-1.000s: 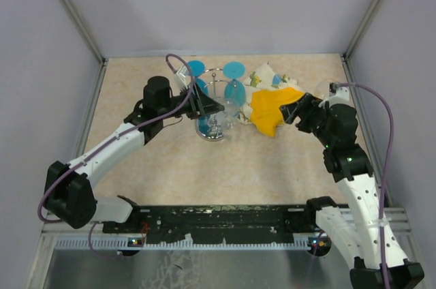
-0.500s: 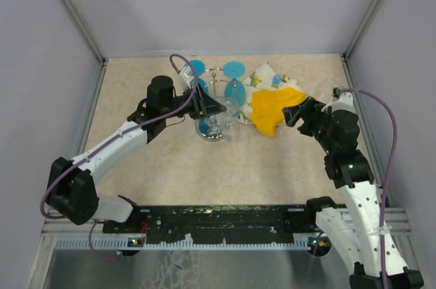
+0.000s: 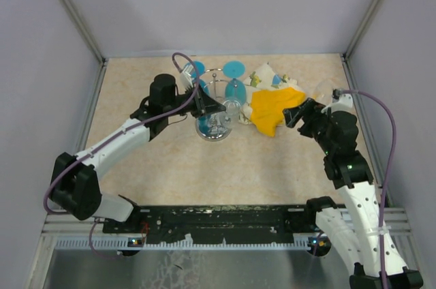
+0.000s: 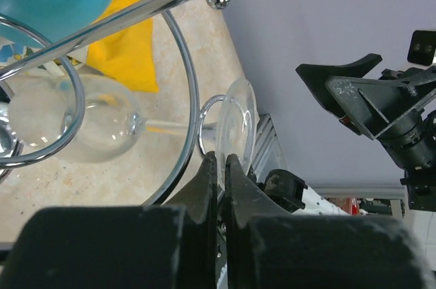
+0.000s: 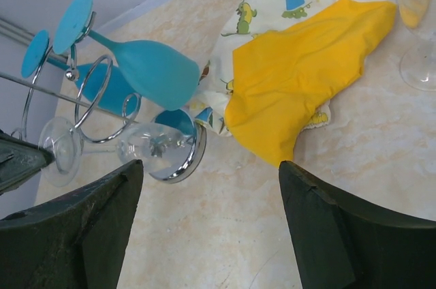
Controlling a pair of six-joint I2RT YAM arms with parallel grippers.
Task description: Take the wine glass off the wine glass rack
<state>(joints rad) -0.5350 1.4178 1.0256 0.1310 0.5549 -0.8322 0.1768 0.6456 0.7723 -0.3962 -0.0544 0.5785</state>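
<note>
The clear wine glass [image 4: 102,125] hangs in the wine glass rack [image 4: 136,13], tipped almost level. Its bowl lies toward the rack's middle, and the stem runs straight back through one of the rack's small loops to the foot, which faces your left arm. Your left fingers [image 4: 204,183] look clenched on the foot's lower rim, with only a slit between them. The long axis points away from those fingers, so the pull likely runs back along it. Your right fingers [image 5: 75,227] are spread and empty, well apart above the counter [image 5: 225,234].
</note>
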